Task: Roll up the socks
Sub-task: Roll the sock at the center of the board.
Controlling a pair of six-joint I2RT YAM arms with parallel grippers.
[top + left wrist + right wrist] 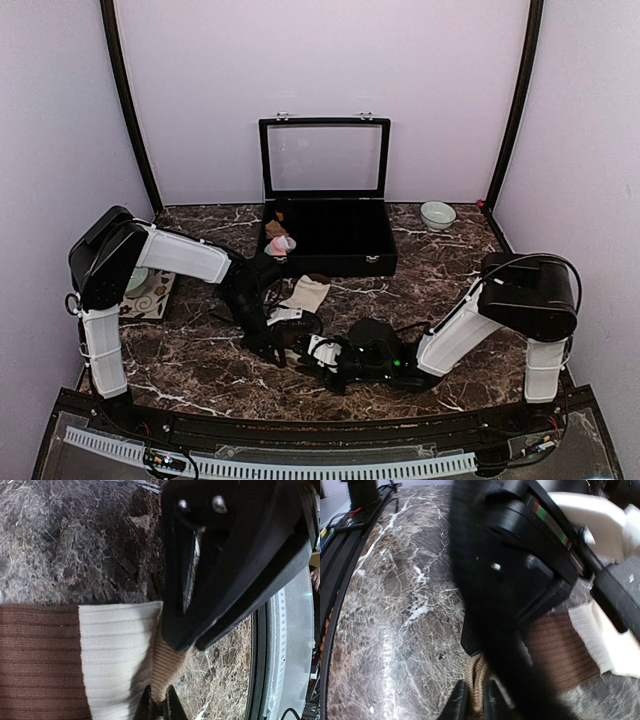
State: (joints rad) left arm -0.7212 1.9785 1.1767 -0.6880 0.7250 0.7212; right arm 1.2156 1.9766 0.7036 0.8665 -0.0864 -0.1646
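Observation:
The cream-beige sock [305, 294] with dark brown bands lies on the marble table in front of the black box. In the left wrist view its brown band [40, 660], its white ribbed part [115, 655] and its tan cuff show. My left gripper [160, 705] is shut on that tan cuff edge. My right gripper [472, 700] pinches the same tan ribbed cuff from the other side, with the brown band [560, 650] beyond it. The two grippers [275, 345] [318, 352] nearly touch, each blocking much of the other's view. The pink sock [282, 243] rests in the box's left corner.
The black box [335, 262] stands open at the back centre, its glass lid upright, with a small tan bundle [274, 228] inside. A pale bowl [437, 214] sits at the back right. A patterned plate [148, 292] lies at the left under my left arm. The table's near rail [340, 555] runs close by.

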